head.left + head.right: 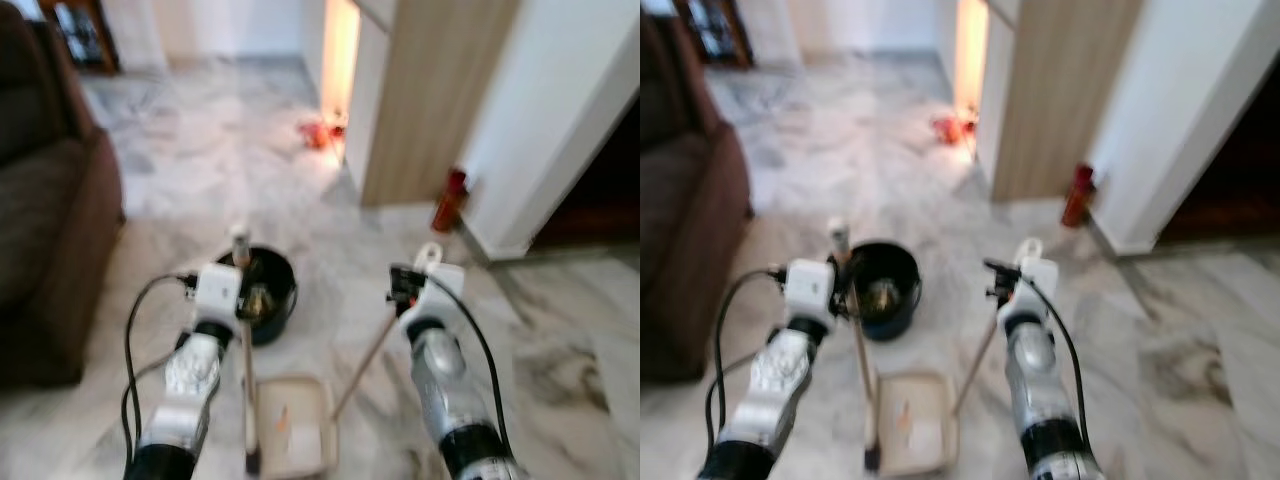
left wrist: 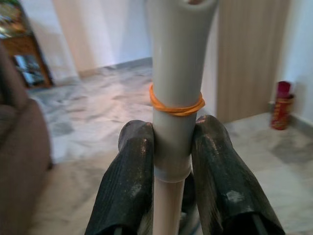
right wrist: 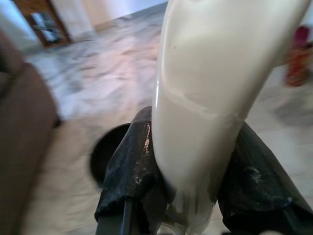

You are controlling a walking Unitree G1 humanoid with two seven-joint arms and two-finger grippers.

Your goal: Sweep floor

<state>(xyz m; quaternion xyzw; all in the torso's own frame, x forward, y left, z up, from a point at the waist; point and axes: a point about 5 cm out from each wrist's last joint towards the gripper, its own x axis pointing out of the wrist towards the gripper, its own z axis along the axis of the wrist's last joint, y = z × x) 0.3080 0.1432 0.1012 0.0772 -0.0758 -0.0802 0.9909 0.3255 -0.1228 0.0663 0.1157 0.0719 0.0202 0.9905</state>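
Gripping item one, the left end effector [image 2: 171, 161] has both black fingers [image 2: 129, 171] pinched on a pale grey plastic handle [image 2: 175, 73] ringed by an orange rubber band [image 2: 176, 105]; judged the upright pole of a broom, held vertical so the dark bristles rest on the white-grey marble floor [image 1: 220, 160], directly below this end effector. Item two: the right end effector [image 3: 195, 166] is pressed together on a cream plastic handle top [image 3: 215, 73], seemingly the cream long-handled dustpan's; its thin shaft [image 1: 365, 365] slants down and inward from the grip toward the pan. Item three: a black round bucket [image 1: 265, 290] stands on the floor just beyond the left end effector, probably for emptying the pan. Item four: small orange and white scraps already lie in the pan. Other entries: brown sofa [image 1: 45, 200] off to the left arm's side; red cylindrical can [image 1: 450, 200] by the white wall [image 1: 540, 110], well ahead of the right end effector. Views are blurred.
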